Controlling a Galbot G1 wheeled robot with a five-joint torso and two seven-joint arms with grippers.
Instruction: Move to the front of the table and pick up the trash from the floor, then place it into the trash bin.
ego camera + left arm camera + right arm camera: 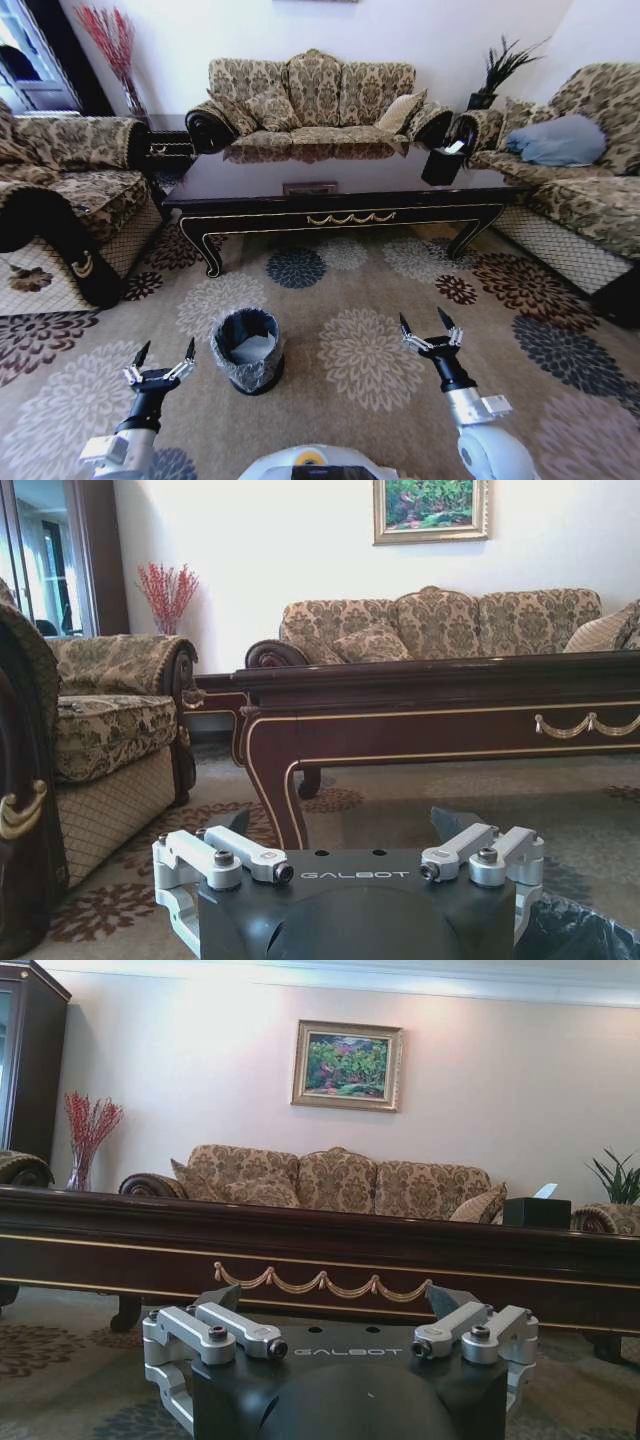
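The dark glossy table [330, 185] with gold scrollwork stands across the floor [370, 300] ahead of me. The black trash bin [247, 350], lined with crinkled plastic, sits on the carpet between my arms, nearer the left one. My left gripper [165, 355] hovers open just left of the bin, with nothing between its fingers. Right of the bin, my right gripper [428, 326] is open and empty too. The left wrist view shows the left gripper [343, 825], the table [420, 695] and the bin's rim [585, 930]. The right gripper [337, 1300] faces the table [320, 1245]. The trash bin is out of its view.
Patterned sofas enclose the table: one on the left [70, 190], one behind [315, 100], one on the right [590, 180] with a blue-grey cushion [555, 140]. A black tissue box [443, 163] stands on the table's right end. Open carpet lies between me and the table.
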